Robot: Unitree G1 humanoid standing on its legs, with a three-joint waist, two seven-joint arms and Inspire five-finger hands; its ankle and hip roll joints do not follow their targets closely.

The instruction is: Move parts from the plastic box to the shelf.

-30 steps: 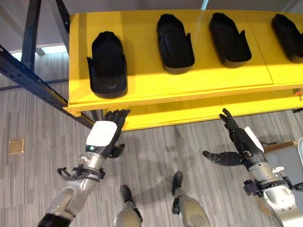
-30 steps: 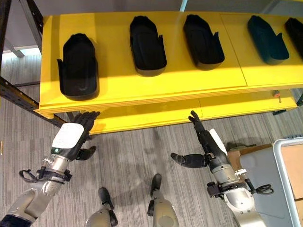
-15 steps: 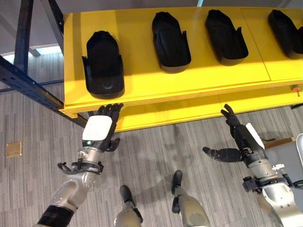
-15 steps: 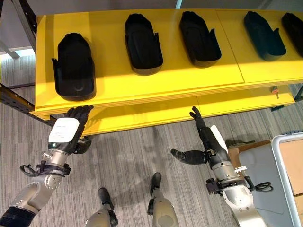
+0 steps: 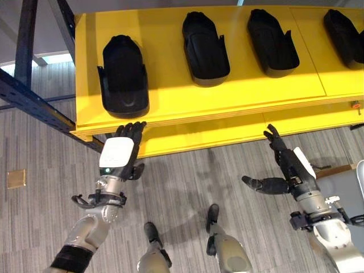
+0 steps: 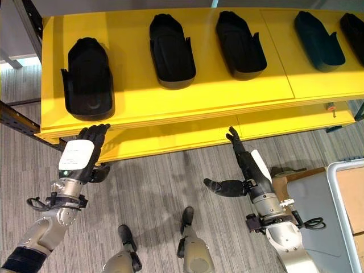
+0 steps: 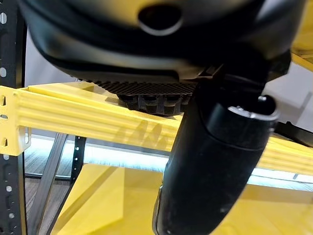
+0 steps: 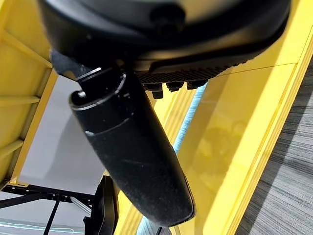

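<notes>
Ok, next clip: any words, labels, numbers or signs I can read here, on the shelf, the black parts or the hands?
None can be read.
Shelf: plain yellow boards, no print.
Black parts: no label or marking visible.
Left hand: white cover on its back is blank, with one small green light.
Right hand: no text visible.
Grey box at the right edge: no print legible.

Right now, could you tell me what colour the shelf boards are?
Bright yellow shelf, clearest in the left eye view.
</notes>
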